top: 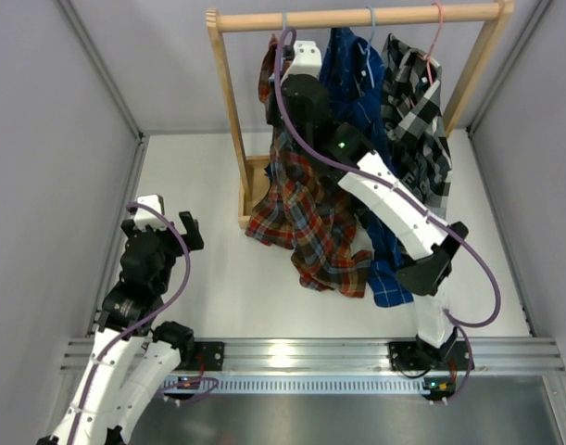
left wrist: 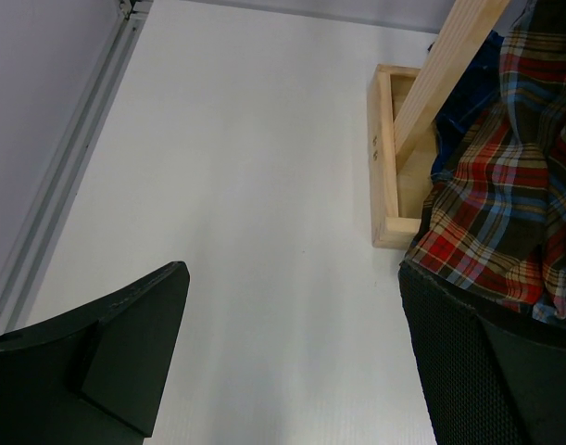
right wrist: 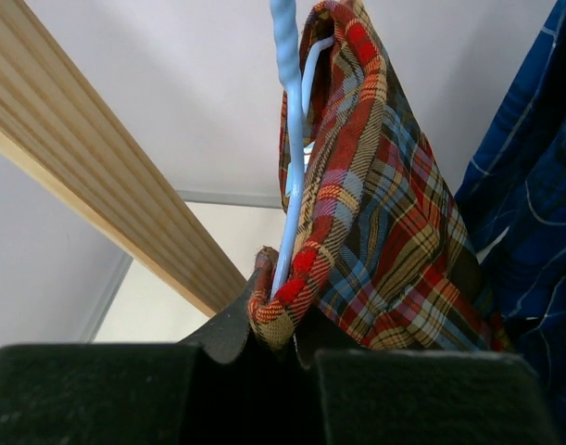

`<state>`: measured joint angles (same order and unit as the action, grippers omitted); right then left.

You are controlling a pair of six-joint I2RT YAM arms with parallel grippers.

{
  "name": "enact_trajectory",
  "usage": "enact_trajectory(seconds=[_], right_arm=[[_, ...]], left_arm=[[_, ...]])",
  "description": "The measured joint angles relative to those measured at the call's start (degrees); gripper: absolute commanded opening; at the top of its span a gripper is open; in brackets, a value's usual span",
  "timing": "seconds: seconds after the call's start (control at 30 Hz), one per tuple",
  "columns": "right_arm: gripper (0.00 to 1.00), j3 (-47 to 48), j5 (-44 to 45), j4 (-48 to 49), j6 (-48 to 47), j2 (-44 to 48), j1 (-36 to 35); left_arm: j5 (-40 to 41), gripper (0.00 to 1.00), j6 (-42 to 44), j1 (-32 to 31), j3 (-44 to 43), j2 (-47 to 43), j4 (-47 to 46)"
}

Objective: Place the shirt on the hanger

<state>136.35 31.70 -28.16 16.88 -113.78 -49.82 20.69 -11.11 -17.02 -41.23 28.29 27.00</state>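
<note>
A wooden clothes rack (top: 229,120) stands at the far edge of the white tabletop (top: 218,278). Its box-shaped foot (left wrist: 386,167) rests on the surface left of centre, and its round top bar (top: 357,17) runs toward the far right corner. A navy blue plaid shirt (top: 352,69) hangs from the bar by a pale hanger hook (top: 371,20). Just to its right, a black-and-white plaid shirt (top: 417,120) hangs on a pink hanger (top: 437,37). An aluminium rail (top: 301,352) lines the near edge.

The hanger (right wrist: 291,139) is cut off at the top, its base hidden by the shirt (right wrist: 375,232).
</note>
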Motion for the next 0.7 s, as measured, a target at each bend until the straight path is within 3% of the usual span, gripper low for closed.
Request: enact_trajectory(seconds=[0.7], right_arm=[[0.00, 1.77, 4.33, 2.03, -8.15, -2.25, -1.55]], left_arm=[[-0.50, 0.98, -0.20, 1.42, 0.00, 1.40, 0.07]])
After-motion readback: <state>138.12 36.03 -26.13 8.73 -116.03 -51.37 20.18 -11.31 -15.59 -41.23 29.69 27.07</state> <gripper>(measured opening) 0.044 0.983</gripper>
